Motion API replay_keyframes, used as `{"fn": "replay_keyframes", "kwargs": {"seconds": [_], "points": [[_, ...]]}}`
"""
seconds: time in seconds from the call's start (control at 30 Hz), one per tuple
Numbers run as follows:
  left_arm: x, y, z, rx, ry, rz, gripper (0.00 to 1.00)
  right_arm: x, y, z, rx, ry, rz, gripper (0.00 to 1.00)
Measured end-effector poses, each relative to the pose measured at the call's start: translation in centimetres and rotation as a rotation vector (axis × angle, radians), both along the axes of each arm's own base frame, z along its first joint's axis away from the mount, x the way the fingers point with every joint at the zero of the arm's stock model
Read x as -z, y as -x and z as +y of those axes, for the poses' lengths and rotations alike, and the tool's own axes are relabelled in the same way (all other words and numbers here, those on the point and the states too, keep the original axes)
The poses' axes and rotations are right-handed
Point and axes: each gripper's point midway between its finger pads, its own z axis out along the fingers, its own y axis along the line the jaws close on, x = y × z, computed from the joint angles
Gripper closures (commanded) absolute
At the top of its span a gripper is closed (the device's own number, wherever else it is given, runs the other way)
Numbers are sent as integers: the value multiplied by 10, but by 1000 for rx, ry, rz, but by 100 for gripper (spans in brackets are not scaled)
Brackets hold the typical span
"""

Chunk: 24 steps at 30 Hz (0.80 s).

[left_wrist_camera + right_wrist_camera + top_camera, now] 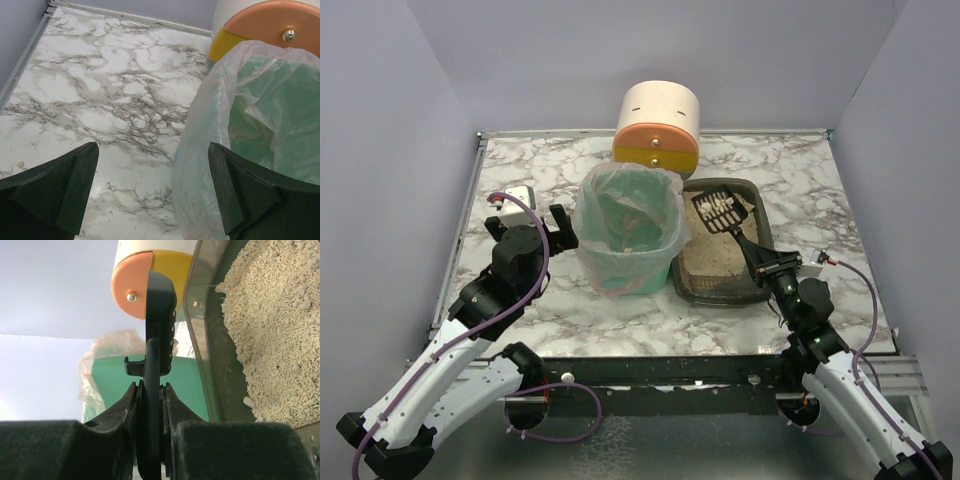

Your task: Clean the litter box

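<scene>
My right gripper (150, 392) clamps the scoop (738, 232); only the top view shows clumps (717, 205) on it; left gripper (152, 165) gapes, empty

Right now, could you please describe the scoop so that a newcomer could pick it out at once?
On the marble table, the dark grey litter box sits right of the green bin. Above its far end, the right tool holds a black scoop by its long handle. Only it has a slotted head carrying pale clumps.
</scene>
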Motion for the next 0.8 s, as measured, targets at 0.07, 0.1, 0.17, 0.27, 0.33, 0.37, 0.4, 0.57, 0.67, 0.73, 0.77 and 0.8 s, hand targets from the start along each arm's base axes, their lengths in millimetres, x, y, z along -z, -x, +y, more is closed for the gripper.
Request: {"fn": "replay_keyframes", "kwargs": {"seconds": [0.07, 0.1, 0.17, 0.27, 0.33, 0.37, 0.4, 0.57, 0.67, 0.73, 0.77, 0.8], "points": [[0, 0, 0, 0, 1, -2, 1, -3, 1, 2, -11, -8, -22, 100], [-1, 0, 0, 0, 2, -2, 1, -2, 1, 2, -12, -5, -17, 100], [-1, 1, 0, 0, 2, -3, 1, 3, 1, 1, -8, 5, 9, 99], [-1, 1, 0, 1, 3, -3, 1, 2, 2, 1, -8, 7, 5, 100], [-1, 1, 0, 3, 4, -4, 1, -2, 2, 0, -7, 8, -8, 99], [-1, 1, 0, 4, 5, -5, 1, -2, 2, 0, -7, 15, -6, 99], [-2, 1, 0, 4, 6, -6, 1, -4, 2, 0, -7, 23, -7, 99], [-2, 2, 0, 7, 8, -7, 1, -31, 2, 0, -7, 38, -60, 99], [-3, 2, 0, 7, 10, -10, 1, -41, 3, 0, -7, 47, -81, 100], [-3, 2, 0, 8, 12, -12, 1, -46, 2, 0, -7, 54, -91, 99], [-4, 3, 1, 8, 13, -13, 1, -50, 2, 0, -7, 58, -96, 99], [-4, 3, 1, 8, 13, -13, 1, -54, 2, 0, -7, 64, -104, 100]]}}
